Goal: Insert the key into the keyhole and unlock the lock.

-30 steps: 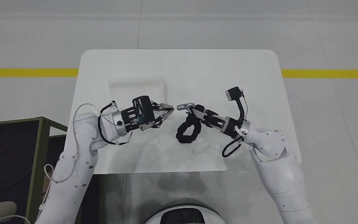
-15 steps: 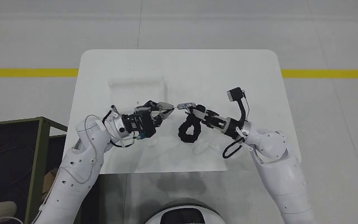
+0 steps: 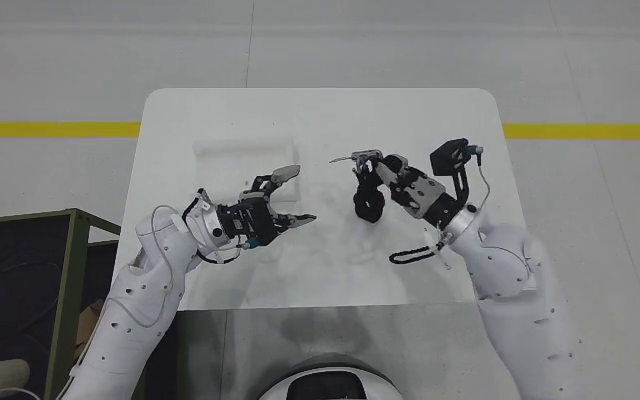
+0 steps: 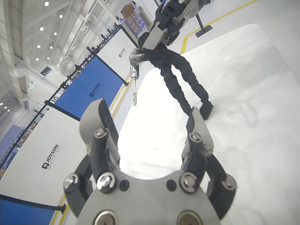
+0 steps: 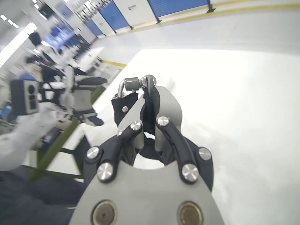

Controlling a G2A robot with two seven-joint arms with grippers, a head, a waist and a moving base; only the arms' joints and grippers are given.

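Observation:
The lock is a black braided cable loop point(image 3: 370, 203) with a small metal cylinder point(image 4: 134, 72) at its end. My right gripper point(image 3: 368, 163) is shut on the cable just behind the cylinder point(image 5: 130, 84) and holds it above the table's middle. A thin key point(image 4: 134, 97) sticks out of the cylinder's end, and nothing grips it. The cable loop point(image 4: 181, 76) hangs down clear of the tabletop. My left gripper point(image 3: 291, 196) stands open a little way from the key, on its near left, with nothing between its fingers point(image 4: 104, 115).
A shallow white tray point(image 3: 245, 152) lies on the white table point(image 3: 450, 110) beyond my left gripper. A green-framed cart point(image 3: 60, 260) stands off the table's left side. A black cord point(image 3: 408, 255) hangs above the table from my right arm.
My left gripper has let go of the key and opened. My right gripper has carried the lock, with the key in it, to the right and farther away.

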